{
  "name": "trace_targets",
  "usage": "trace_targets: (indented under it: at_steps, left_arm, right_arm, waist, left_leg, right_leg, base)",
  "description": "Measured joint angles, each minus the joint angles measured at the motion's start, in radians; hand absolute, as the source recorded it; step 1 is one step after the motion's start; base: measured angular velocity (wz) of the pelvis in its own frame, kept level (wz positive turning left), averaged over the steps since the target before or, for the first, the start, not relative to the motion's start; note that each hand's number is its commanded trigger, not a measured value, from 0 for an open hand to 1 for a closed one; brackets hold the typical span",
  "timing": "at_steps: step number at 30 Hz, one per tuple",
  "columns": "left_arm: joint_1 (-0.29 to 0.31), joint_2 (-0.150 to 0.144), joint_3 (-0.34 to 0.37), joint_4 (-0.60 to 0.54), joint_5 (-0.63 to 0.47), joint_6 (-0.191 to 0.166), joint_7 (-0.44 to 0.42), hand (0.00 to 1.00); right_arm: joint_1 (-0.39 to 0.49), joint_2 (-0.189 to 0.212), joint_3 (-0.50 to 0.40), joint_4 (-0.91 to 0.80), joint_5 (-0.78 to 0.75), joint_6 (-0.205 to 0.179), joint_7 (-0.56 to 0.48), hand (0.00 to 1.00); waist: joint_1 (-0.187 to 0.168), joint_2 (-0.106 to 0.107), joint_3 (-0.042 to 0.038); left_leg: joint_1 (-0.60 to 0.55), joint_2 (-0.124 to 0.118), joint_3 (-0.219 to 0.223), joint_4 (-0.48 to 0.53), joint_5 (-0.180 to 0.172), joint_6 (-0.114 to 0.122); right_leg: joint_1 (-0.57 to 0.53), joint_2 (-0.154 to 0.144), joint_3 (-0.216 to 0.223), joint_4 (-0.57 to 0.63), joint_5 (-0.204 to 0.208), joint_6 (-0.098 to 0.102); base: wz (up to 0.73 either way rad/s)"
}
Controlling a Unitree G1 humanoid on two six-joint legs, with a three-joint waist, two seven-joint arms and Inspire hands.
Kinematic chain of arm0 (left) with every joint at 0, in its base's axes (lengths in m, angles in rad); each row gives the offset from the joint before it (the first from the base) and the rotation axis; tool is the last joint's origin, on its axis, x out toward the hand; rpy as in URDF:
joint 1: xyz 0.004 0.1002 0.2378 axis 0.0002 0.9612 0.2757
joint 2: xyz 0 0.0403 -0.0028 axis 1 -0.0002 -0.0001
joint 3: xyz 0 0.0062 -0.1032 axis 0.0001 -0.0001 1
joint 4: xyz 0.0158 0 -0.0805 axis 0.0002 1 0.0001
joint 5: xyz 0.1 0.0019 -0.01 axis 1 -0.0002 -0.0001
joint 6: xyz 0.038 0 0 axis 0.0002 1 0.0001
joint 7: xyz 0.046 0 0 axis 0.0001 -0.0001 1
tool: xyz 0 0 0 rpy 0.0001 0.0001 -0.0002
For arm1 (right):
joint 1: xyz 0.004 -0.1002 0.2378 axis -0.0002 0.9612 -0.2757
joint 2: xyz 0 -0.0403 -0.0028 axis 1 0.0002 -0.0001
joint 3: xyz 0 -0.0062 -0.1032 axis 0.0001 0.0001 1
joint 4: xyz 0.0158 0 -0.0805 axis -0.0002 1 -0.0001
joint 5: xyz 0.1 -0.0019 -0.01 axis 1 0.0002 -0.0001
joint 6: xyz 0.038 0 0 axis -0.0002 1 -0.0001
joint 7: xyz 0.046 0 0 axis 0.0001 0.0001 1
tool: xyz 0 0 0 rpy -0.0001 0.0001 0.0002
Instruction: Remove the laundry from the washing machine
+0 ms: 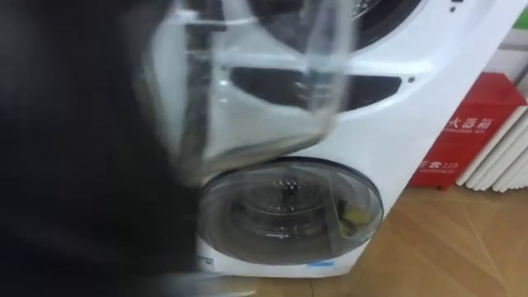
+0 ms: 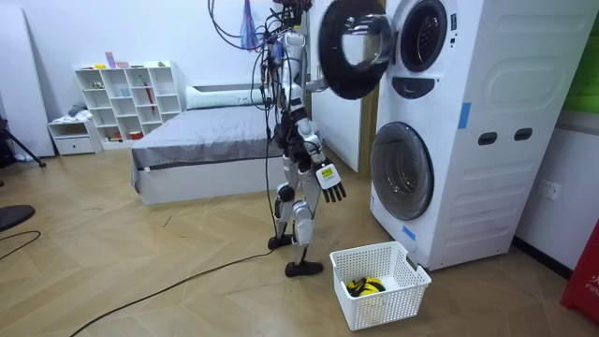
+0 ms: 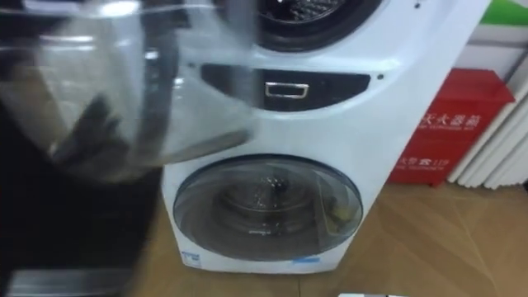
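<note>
I stand facing a white stacked washing machine (image 2: 449, 140). Its upper round door (image 2: 353, 47) is swung open towards me, and its glass bowl (image 1: 256, 82) hangs close in front of my head. My left arm is raised to that door, and my left hand (image 2: 316, 86) is at the door's edge with its fingers hidden. The upper drum opening (image 3: 305, 16) looks dark and I see no clothes in it. My right hand (image 2: 332, 183) hangs open at my side. The lower door (image 1: 289, 210) is closed, with something yellowish reflected in its glass.
A white laundry basket (image 2: 393, 300) stands on the wooden floor by the machine's foot, with a yellow and black thing (image 2: 365, 285) inside. A red box (image 1: 466, 132) stands right of the machine. A bed (image 2: 201, 140) and a white shelf (image 2: 126, 94) are behind me.
</note>
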Motion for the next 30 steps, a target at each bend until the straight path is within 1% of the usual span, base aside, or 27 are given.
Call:
trace_targets:
  at_steps: [1, 2, 4, 5, 6, 7, 8, 9, 11, 12, 13, 14, 15, 16, 18, 20, 21, 22, 23, 24, 25, 26, 27, 28, 29, 30]
  left_arm:
    - [0.005, -0.009, 0.001, 0.002, -0.001, 0.001, -0.002, 0.00]
    - [0.005, -0.012, -0.014, 0.002, 0.000, 0.002, -0.010, 0.00]
    - [0.004, -0.015, -0.041, 0.004, 0.000, 0.010, -0.069, 0.00]
    - [0.004, -0.015, -0.054, 0.006, 0.001, 0.013, -0.085, 0.00]
    - [0.003, -0.015, -0.085, 0.006, 0.005, 0.024, -0.113, 0.00]
    - [-0.001, -0.014, -0.127, 0.006, 0.032, 0.035, -0.136, 0.00]
    - [-0.004, -0.014, -0.145, 0.006, 0.051, 0.042, -0.150, 0.00]
    - [-0.005, -0.015, -0.174, 0.006, 0.085, 0.052, -0.178, 0.00]
    - [-0.015, -0.011, -0.206, 0.017, 0.110, 0.064, -0.218, 0.00]
    - [-0.023, -0.006, -0.222, 0.022, 0.126, 0.071, -0.235, 0.00]
    - [-0.029, -0.003, -0.230, 0.022, 0.140, 0.075, -0.253, 0.00]
    - [-0.031, -0.002, -0.230, 0.022, 0.144, 0.077, -0.264, 0.00]
    - [-0.031, 0.000, -0.230, 0.022, 0.148, 0.077, -0.279, 0.00]
    - [-0.031, 0.001, -0.229, 0.022, 0.148, 0.078, -0.287, 0.00]
    - [-0.032, 0.001, -0.229, 0.049, 0.149, 0.074, -0.320, 0.00]
    - [-0.032, -0.001, -0.229, 0.127, 0.155, 0.068, -0.336, 0.00]
    - [-0.024, -0.001, -0.226, 0.196, 0.169, 0.066, -0.337, 0.00]
    - [0.000, -0.001, -0.220, 0.269, 0.194, 0.065, -0.335, 0.00]
    - [0.016, -0.002, -0.216, 0.316, 0.204, 0.059, -0.333, 0.00]
    - [0.050, -0.010, -0.203, 0.428, 0.228, 0.046, -0.329, 0.00]
    - [0.093, -0.025, -0.172, 0.547, 0.265, 0.045, -0.319, 0.00]
    - [0.115, -0.032, -0.154, 0.611, 0.278, 0.045, -0.308, 0.00]
    - [0.154, -0.042, -0.117, 0.739, 0.288, 0.044, -0.285, 0.00]
    - [0.183, -0.052, -0.072, 0.871, 0.288, 0.045, -0.266, 0.00]
    - [0.200, -0.055, -0.040, 0.927, 0.288, 0.045, -0.258, 0.00]
    - [0.229, -0.060, 0.024, 1.034, 0.287, 0.037, -0.237, 0.00]
  right_arm:
    - [-0.001, 0.007, 0.001, 0.001, 0.004, -0.001, -0.002, 0.00]
    - [-0.005, 0.015, 0.006, 0.006, 0.013, -0.002, -0.008, 0.00]
    - [-0.014, 0.024, 0.007, 0.010, 0.024, -0.002, -0.021, 0.00]
    - [-0.017, 0.027, 0.007, 0.012, 0.025, -0.001, -0.025, 0.00]
    - [-0.024, 0.033, 0.014, 0.012, 0.028, 0.000, -0.032, 0.00]
    - [-0.033, 0.035, 0.025, 0.011, 0.028, 0.000, -0.038, 0.00]
    - [-0.038, 0.036, 0.027, 0.011, 0.028, 0.000, -0.039, 0.00]
    - [-0.050, 0.041, 0.029, 0.011, 0.028, 0.001, -0.045, 0.00]
    - [-0.058, 0.042, 0.048, 0.011, 0.046, 0.001, -0.053, 0.00]
    - [-0.058, 0.042, 0.061, 0.010, 0.064, 0.002, -0.061, 0.00]
    - [-0.057, 0.042, 0.063, 0.010, 0.066, 0.002, -0.070, 0.00]
    - [-0.056, 0.042, 0.063, 0.010, 0.067, 0.003, -0.073, 0.00]
    - [-0.054, 0.042, 0.063, 0.010, 0.067, 0.005, -0.076, 0.00]
    - [-0.054, 0.042, 0.063, 0.010, 0.067, 0.006, -0.077, 0.00]
    - [-0.052, 0.041, 0.064, 0.013, 0.085, 0.007, -0.075, 0.00]
    - [-0.046, 0.041, 0.066, 0.011, 0.130, 0.007, -0.076, 0.00]
    - [-0.041, 0.043, 0.066, 0.004, 0.146, 0.007, -0.078, 0.00]
    - [-0.034, 0.044, 0.066, 0.002, 0.165, 0.007, -0.077, 0.00]
    - [-0.032, 0.044, 0.066, 0.006, 0.179, 0.007, -0.079, 0.00]
    - [-0.025, 0.046, 0.066, 0.009, 0.187, 0.007, -0.087, 0.00]
    - [-0.019, 0.052, 0.064, 0.012, 0.206, 0.008, -0.097, 0.00]
    - [-0.015, 0.056, 0.063, 0.012, 0.217, 0.009, -0.100, 0.00]
    - [-0.011, 0.064, 0.061, 0.020, 0.235, 0.008, -0.106, 0.00]
    - [-0.005, 0.073, 0.060, 0.043, 0.261, 0.007, -0.107, 0.00]
    - [-0.001, 0.077, 0.061, 0.054, 0.269, 0.007, -0.108, 0.00]
    - [0.015, 0.086, 0.059, 0.066, 0.284, 0.007, -0.109, 0.00]
  waist:
    - [0.001, -0.001, 0.0005]
    - [-0.004, -0.002, 0.0005]
    - [-0.014, -0.003, 0.0007]
    - [-0.017, -0.003, 0.0007]
    - [-0.024, -0.005, 0.0006]
    - [-0.029, -0.006, 0.0005]
    - [-0.033, -0.006, 0.0004]
    - [-0.050, -0.005, -0.0001]
    - [-0.064, 0.000, -0.0017]
    - [-0.074, 0.006, -0.0052]
    - [-0.080, 0.014, -0.0089]
    - [-0.081, 0.018, -0.0095]
    - [-0.081, 0.027, -0.0122]
    - [-0.082, 0.031, -0.0133]
    - [-0.080, 0.035, -0.0060]
    - [-0.075, 0.039, -0.0045]
    - [-0.069, 0.039, -0.0041]
    - [-0.060, 0.037, -0.0028]
    - [-0.055, 0.036, -0.0019]
    - [-0.047, 0.032, -0.0010]
    - [-0.042, 0.024, 0.0001]
    - [-0.040, 0.021, -0.0016]
    - [-0.035, 0.017, -0.0042]
    - [-0.015, 0.012, -0.0079]
    - [-0.003, 0.008, -0.0096]
    - [0.026, 0.004, -0.0093]
  left_leg:
    - [0.005, 0.000, 0.009, 0.000, 0.000, 0.000]
    - [0.008, 0.001, 0.012, -0.002, 0.000, 0.000]
    - [0.011, 0.001, 0.015, -0.009, 0.000, 0.000]
    - [0.011, 0.001, 0.017, -0.009, 0.000, 0.000]
    - [0.011, 0.001, 0.024, -0.009, 0.000, 0.000]
    - [0.008, 0.001, 0.030, -0.009, 0.000, -0.001]
    - [0.006, 0.001, 0.032, -0.009, -0.001, -0.001]
    - [0.004, 0.002, 0.037, -0.009, -0.003, -0.003]
    - [0.003, 0.006, 0.038, -0.010, -0.005, -0.007]
    - [0.003, 0.010, 0.041, -0.009, -0.006, -0.009]
    - [0.005, 0.013, 0.043, -0.009, -0.007, -0.012]
    - [0.008, 0.016, 0.048, -0.009, -0.008, -0.013]
    - [0.013, 0.021, 0.059, -0.009, -0.010, -0.017]
    - [0.014, 0.023, 0.063, -0.009, -0.010, -0.017]
    - [0.029, 0.027, 0.069, -0.012, -0.009, -0.020]
    - [0.037, 0.028, 0.070, -0.016, -0.010, -0.022]
    - [0.044, 0.028, 0.073, -0.023, -0.010, -0.024]
    - [0.055, 0.030, 0.086, -0.029, -0.008, -0.026]
    - [0.060, 0.032, 0.091, -0.031, -0.009, -0.028]
    - [0.068, 0.035, 0.093, -0.033, -0.011, -0.031]
    - [0.076, 0.038, 0.094, -0.035, -0.011, -0.034]
    - [0.076, 0.039, 0.094, -0.035, -0.013, -0.036]
    - [0.076, 0.044, 0.093, -0.033, -0.015, -0.040]
    - [0.081, 0.048, 0.093, -0.033, -0.017, -0.045]
    - [0.082, 0.052, 0.093, -0.032, -0.019, -0.048]
    - [0.080, 0.056, 0.093, -0.030, -0.022, -0.052]
  right_leg:
    - [0.002, 0.000, 0.005, 0.000, -0.002, 0.003]
    - [0.003, 0.001, 0.006, -0.002, -0.004, 0.006]
    - [0.000, 0.003, 0.006, -0.003, -0.004, 0.006]
    - [-0.001, 0.003, 0.006, -0.003, -0.004, 0.006]
    - [-0.004, 0.004, 0.008, -0.004, -0.004, 0.006]
    - [-0.007, 0.004, 0.008, -0.006, -0.004, 0.006]
    - [-0.008, 0.004, 0.008, -0.008, -0.004, 0.006]
    - [-0.011, 0.006, 0.009, -0.013, -0.003, 0.004]
    - [-0.011, 0.012, 0.011, -0.013, 0.001, -0.001]
    - [-0.011, 0.016, 0.013, -0.013, 0.002, -0.003]
    - [-0.012, 0.020, 0.018, -0.013, 0.003, -0.006]
    - [-0.012, 0.022, 0.020, -0.013, 0.004, -0.007]
    - [-0.012, 0.027, 0.024, -0.013, 0.005, -0.009]
    - [-0.012, 0.029, 0.026, -0.013, 0.006, -0.009]
    - [-0.004, 0.034, 0.032, -0.013, 0.007, -0.011]
    - [0.000, 0.037, 0.034, -0.013, 0.006, -0.012]
    - [0.002, 0.038, 0.036, -0.012, 0.005, -0.014]
    - [0.005, 0.041, 0.037, -0.011, 0.003, -0.017]
    - [0.008, 0.043, 0.036, -0.011, 0.002, -0.020]
    - [0.015, 0.046, 0.036, -0.013, 0.000, -0.024]
    - [0.021, 0.051, 0.039, -0.014, -0.005, -0.028]
    - [0.020, 0.052, 0.039, -0.014, -0.007, -0.030]
    - [0.022, 0.057, 0.038, -0.017, -0.010, -0.032]
    - [0.023, 0.062, 0.038, -0.018, -0.012, -0.035]
    - [0.023, 0.064, 0.035, -0.019, -0.012, -0.036]
    - [0.021, 0.069, 0.035, -0.020, -0.014, -0.039]
  base:
    - [-0.24]
    - [-0.15]
    - [-0.09]
    - [-0.12]
    - [-0.19]
    - [-0.21]
    - [-0.19]
    - [-0.13]
    - [-0.11]
    - [-0.12]
    - [-0.14]
    - [-0.21]
    - [-0.19]
    - [-0.19]
    - [-0.12]
    - [-0.10]
    - [-0.16]
    - [-0.20]
    - [-0.18]
    - [-0.11]
    - [-0.07]
    - [-0.04]
    - [-0.04]
    - [0.00]
    - [-0.04]
    - [-0.04]
